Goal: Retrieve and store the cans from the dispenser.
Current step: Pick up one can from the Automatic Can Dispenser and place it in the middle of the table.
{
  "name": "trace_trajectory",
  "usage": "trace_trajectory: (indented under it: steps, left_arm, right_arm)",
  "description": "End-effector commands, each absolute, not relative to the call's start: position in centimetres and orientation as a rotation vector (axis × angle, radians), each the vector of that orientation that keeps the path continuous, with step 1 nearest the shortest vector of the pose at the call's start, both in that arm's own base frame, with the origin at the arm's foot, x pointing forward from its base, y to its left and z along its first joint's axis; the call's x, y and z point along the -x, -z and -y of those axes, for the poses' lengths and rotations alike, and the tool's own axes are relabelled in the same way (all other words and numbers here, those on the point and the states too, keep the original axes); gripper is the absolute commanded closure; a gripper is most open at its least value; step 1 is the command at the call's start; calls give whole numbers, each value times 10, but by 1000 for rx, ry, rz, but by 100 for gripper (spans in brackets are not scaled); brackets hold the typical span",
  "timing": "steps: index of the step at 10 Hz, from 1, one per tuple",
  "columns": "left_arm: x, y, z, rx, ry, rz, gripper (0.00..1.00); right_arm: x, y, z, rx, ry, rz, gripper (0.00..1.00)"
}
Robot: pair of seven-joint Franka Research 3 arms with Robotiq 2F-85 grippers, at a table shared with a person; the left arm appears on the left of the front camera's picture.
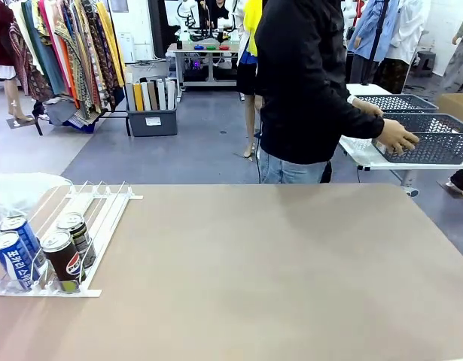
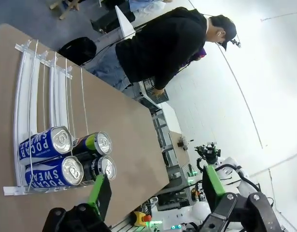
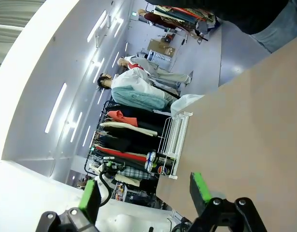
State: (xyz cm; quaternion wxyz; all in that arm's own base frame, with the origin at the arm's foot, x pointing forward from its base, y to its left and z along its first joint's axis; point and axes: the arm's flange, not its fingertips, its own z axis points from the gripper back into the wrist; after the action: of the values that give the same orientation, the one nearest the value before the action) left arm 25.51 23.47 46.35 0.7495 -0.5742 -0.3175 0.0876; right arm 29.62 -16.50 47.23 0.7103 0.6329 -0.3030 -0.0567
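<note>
My left gripper (image 2: pixel 157 188) gapes wide with nothing between its pads. Just ahead of one finger (image 2: pixel 100 192), two blue cans (image 2: pixel 44 145) and two black cans (image 2: pixel 102 168) sit packed at the dispenser's (image 2: pixel 22 92) near end stops, tops toward me. My right gripper (image 3: pixel 144 193) is equally spread and empty, the dispenser well ahead of it. Farther off, the person (image 1: pixel 306 90) has a hand (image 1: pixel 400 137) on a grey basket (image 1: pixel 434 143).

Three cams, one table (image 1: pixel 276 271).
Front: fixed, robot side, facing across. L wrist: close by dispenser (image 2: pixel 23 96). R wrist: far, rolled. All share dispenser.
</note>
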Motion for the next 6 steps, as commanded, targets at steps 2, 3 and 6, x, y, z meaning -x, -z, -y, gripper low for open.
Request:
trace_trajectory:
  steps: [2, 3, 6]
  left_arm:
    - [-255, -464, -235, 1255, -191, 694, 0]
    - [-255, -473, -230, 1151, -162, 667, 0]
    - [-269, -512, -179, 809, -25, 424, 0]
  right_arm:
    - [-296, -476, 165, -1417, 128, 673, 0]
    - [-296, -476, 165, -1417, 128, 673, 0]
    - [-296, -476, 165, -1417, 128, 673, 0]
